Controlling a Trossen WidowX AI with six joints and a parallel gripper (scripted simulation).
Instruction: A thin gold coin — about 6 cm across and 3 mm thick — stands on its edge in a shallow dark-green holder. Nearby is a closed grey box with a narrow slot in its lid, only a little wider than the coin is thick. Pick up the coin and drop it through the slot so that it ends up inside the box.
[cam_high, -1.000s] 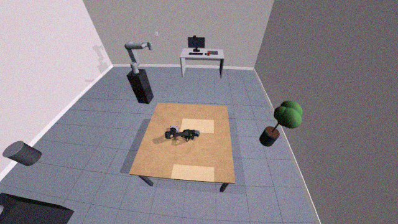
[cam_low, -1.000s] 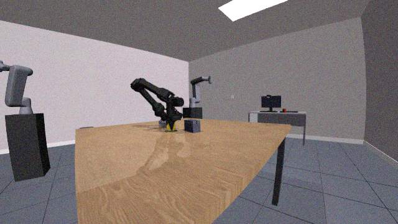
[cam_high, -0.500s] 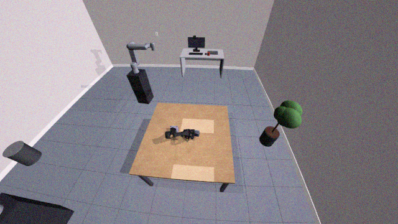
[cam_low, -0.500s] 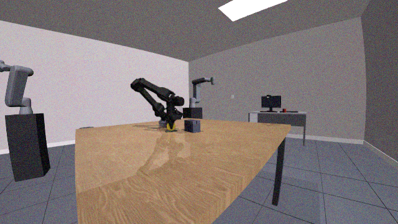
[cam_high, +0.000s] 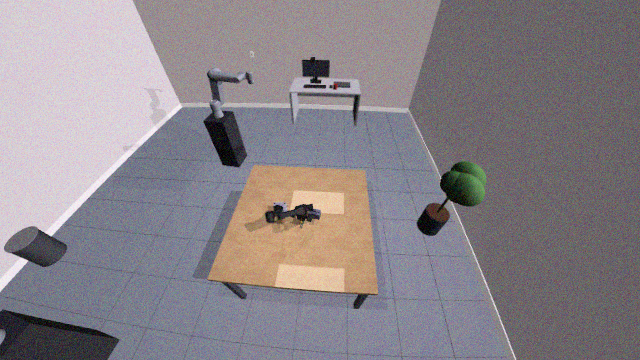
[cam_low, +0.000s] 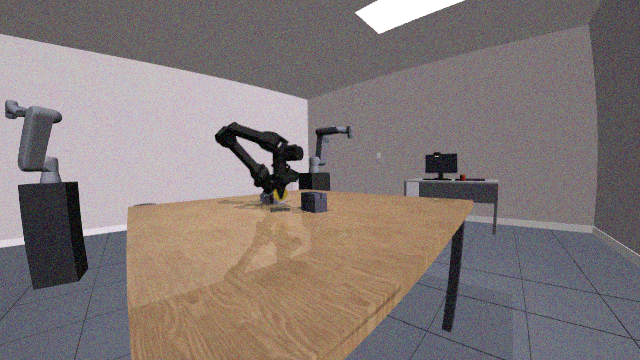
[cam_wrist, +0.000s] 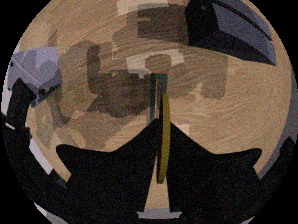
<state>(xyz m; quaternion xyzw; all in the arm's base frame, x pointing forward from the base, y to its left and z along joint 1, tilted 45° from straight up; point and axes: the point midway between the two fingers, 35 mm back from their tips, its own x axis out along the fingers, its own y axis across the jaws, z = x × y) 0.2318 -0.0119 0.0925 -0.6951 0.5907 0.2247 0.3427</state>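
Gold edge-on between the dark fingers, the coin (cam_wrist: 162, 137) is pinched in the end effector (cam_wrist: 161, 163) just above the worktop (cam_low: 300, 260), so the pick-up looks done. Beyond it the grey box (cam_wrist: 226, 19) waits; next comes carrying the coin over and aligning its edge with the narrow slot.

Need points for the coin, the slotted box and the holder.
coin (cam_wrist: 164, 137), wrist view, on its thin gold edge between the jaws.
grey box (cam_low: 313, 201), exterior view, on its near side wall.
holder (cam_low: 280, 209), exterior view, on its dark top.
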